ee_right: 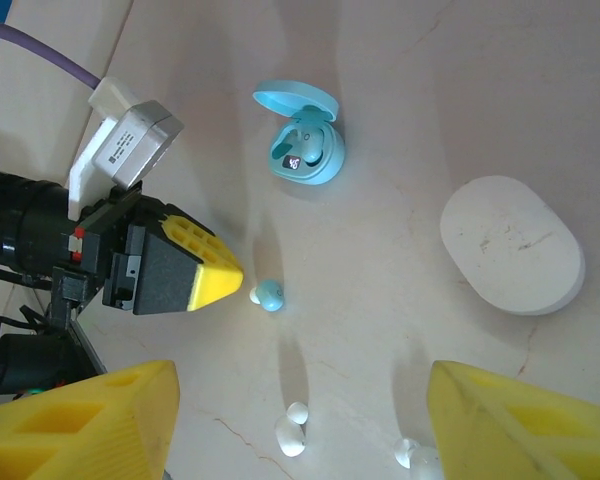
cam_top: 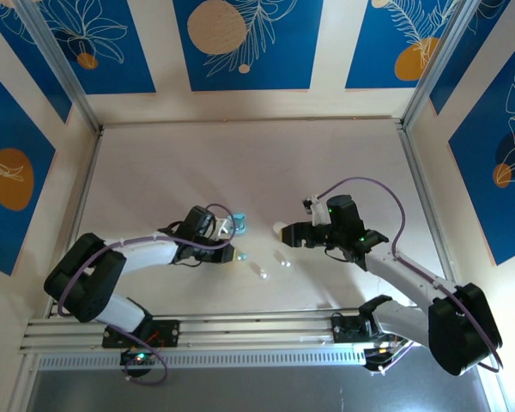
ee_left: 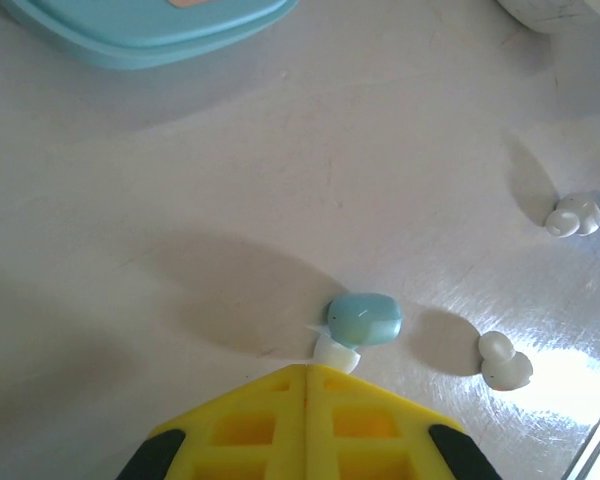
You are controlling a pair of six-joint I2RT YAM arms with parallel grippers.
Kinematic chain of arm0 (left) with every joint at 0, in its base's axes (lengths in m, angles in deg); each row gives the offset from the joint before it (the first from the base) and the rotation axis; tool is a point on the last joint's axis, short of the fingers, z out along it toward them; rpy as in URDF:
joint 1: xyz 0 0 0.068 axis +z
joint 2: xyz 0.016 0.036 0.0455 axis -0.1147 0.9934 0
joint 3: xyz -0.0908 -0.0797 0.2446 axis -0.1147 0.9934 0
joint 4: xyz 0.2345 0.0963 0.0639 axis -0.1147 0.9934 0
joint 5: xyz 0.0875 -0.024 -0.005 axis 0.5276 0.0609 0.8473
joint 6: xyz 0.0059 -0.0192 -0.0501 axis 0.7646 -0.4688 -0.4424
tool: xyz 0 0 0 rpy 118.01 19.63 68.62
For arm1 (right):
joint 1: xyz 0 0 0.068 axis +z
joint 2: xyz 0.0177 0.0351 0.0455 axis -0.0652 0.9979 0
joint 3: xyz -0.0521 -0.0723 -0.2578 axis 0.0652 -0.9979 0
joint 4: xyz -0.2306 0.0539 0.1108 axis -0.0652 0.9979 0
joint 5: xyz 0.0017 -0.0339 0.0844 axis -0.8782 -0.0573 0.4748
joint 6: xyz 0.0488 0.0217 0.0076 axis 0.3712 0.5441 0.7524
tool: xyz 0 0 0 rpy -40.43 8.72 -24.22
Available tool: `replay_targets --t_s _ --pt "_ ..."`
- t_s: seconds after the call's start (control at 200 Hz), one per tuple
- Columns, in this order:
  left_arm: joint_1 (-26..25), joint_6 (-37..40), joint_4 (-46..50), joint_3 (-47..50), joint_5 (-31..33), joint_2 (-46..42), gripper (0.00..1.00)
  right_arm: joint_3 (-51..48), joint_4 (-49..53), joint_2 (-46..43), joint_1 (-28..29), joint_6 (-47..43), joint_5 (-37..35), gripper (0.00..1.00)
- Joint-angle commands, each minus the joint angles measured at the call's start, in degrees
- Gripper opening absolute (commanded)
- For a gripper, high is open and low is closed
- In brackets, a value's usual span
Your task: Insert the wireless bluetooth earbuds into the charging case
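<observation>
Pressed together, the left pincer (ee_left: 307, 372) sits just beside a pale blue earbud (ee_left: 365, 320) (probably to nudge it), while the right pincer (ee_right: 302, 400) waits spread above.

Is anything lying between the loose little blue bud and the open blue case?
Nothing visible. Bare table separates the blue earbud from the open blue case; the white earbuds lie off that path.
</observation>
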Motion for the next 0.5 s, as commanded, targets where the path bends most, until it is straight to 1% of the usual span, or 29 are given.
replay_targets --t_s 0.0,0.495 --pt "-0.90 1.14 -1.74 -1.11 -2.66 0.92 0.00 1.71 1.19 0.20 0.34 -1.03 -0.32 0.67" --pt "-2.59 0.17 -2.75 -0.28 -4.69 -0.47 0.00 1.88 1.51 0.12 0.72 -1.21 -0.48 0.67"
